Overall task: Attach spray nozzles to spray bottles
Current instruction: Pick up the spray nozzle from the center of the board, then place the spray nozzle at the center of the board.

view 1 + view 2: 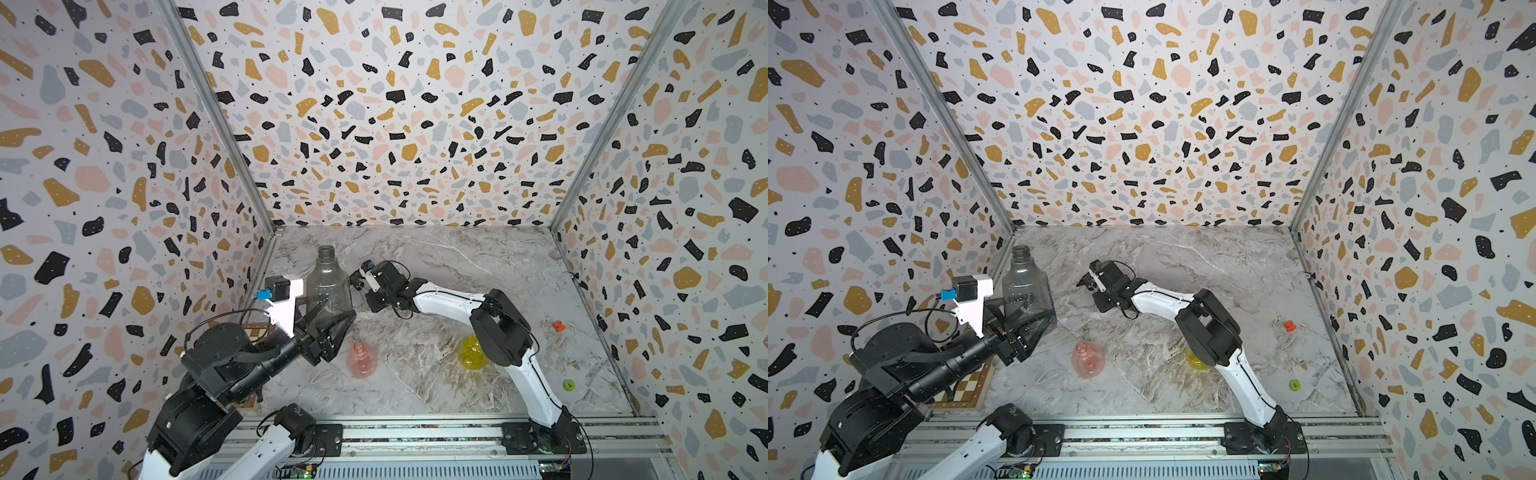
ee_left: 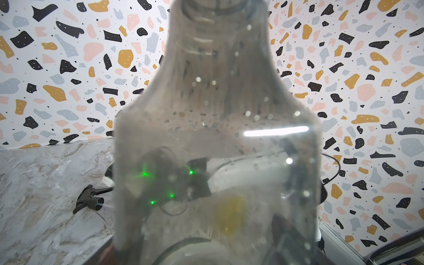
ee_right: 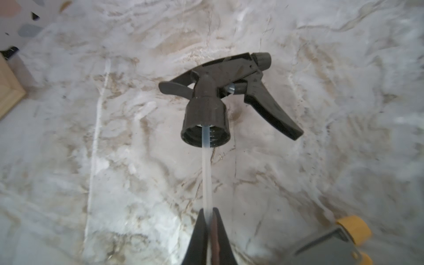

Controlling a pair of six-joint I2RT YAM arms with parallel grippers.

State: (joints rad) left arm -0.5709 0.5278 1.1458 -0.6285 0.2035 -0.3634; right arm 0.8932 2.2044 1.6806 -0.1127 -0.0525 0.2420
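The left gripper (image 1: 332,323) is clamped on the lower body of the smoky grey bottle (image 1: 328,282), holding it upright with its neck open, near the left wall. The right gripper (image 3: 210,220) has its jaws pinched together on the clear dip tube (image 3: 206,174) of the black nozzle (image 3: 213,98), low at the marble table (image 1: 457,266) just beside that bottle. The pink bottle (image 1: 362,359) and yellow bottle (image 1: 471,352) stand apart nearer the arm bases.

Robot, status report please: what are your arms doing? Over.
Left gripper clamped on grey bottle, upright, neck open. Right gripper shut on thin tube of black nozzle, just off table. Pink bottle, yellow bottle stand aside.
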